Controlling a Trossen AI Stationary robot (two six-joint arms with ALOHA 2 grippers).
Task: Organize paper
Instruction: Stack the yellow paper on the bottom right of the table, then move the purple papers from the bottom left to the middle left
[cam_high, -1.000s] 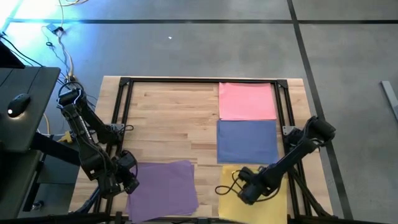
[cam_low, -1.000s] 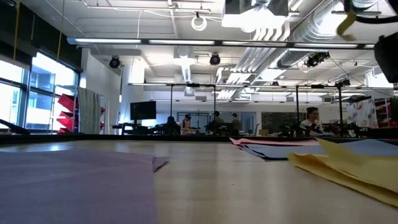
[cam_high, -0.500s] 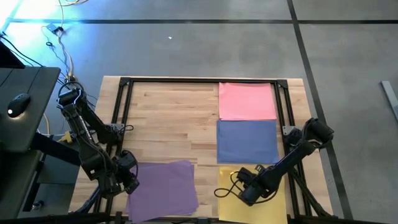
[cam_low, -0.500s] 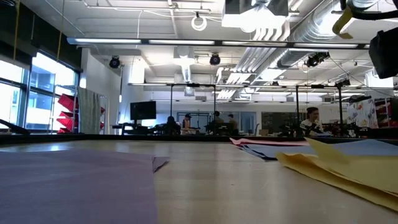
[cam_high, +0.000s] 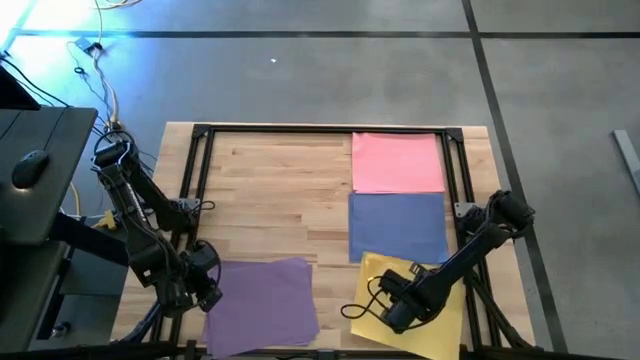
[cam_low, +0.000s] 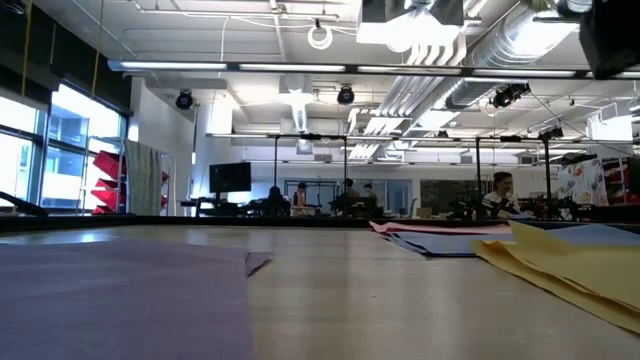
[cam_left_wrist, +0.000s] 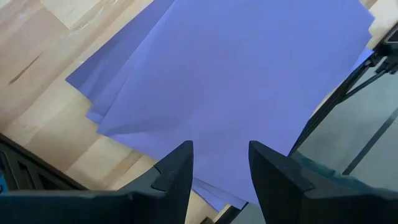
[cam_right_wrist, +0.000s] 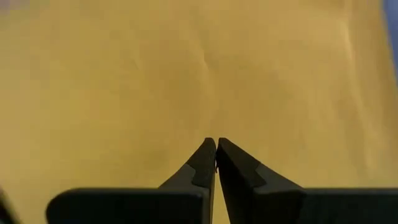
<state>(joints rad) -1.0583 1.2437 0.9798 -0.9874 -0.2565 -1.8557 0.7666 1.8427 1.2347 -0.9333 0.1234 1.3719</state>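
High view: pink sheet (cam_high: 397, 162), blue sheet (cam_high: 397, 226) and yellow sheet (cam_high: 413, 305) lay in a column on the counter's (cam_high: 270, 200) right side; purple sheet (cam_high: 262, 298) lay near left.
Low view: yellow sheet's edge was lifted off the counter.
Left wrist view: left hand (cam_left_wrist: 219, 171), fingers apart, hovered over the purple sheet.
Right wrist view: right hand (cam_right_wrist: 216, 163), fingers together, was over the yellow sheet; whether it pinched the sheet, I cannot tell.

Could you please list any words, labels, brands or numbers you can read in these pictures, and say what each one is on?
None can be read.
pink sheet, blue sheet, purple sheet, yellow sheet: plain, no print.
wooden table: no markings.
colourful boards in the room behind: too small and blurred to read.
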